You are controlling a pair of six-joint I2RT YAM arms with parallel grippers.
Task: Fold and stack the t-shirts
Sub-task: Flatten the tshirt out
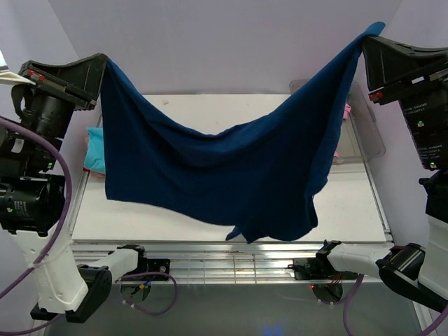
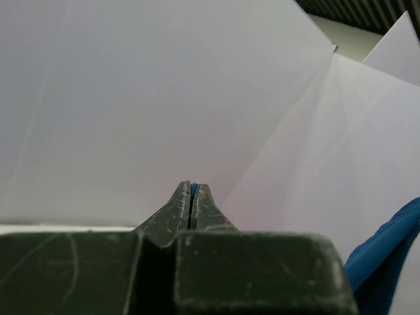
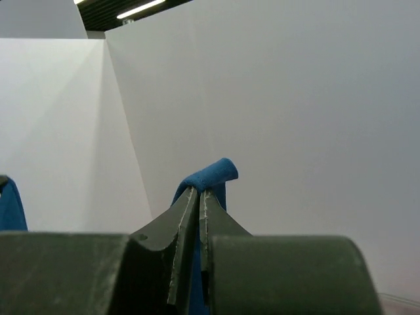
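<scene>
My left claw is clenched: in its wrist view the jaws press together with a sliver of the navy t-shirt pinched at the very end. My right claw is likewise clenched, grasping a fold of the same shirt that curls up just above the jaws. Seen from above, both claws are raised high and well apart, each holding an upper corner. The shirt sags in a deep curve between them. Its lower edge hangs over the near part of the table; contact cannot be confirmed. Behind it, at the table's left, a turquoise t-shirt lies partly hidden. At far right a clear tub shows a bit of pink cloth.
</scene>
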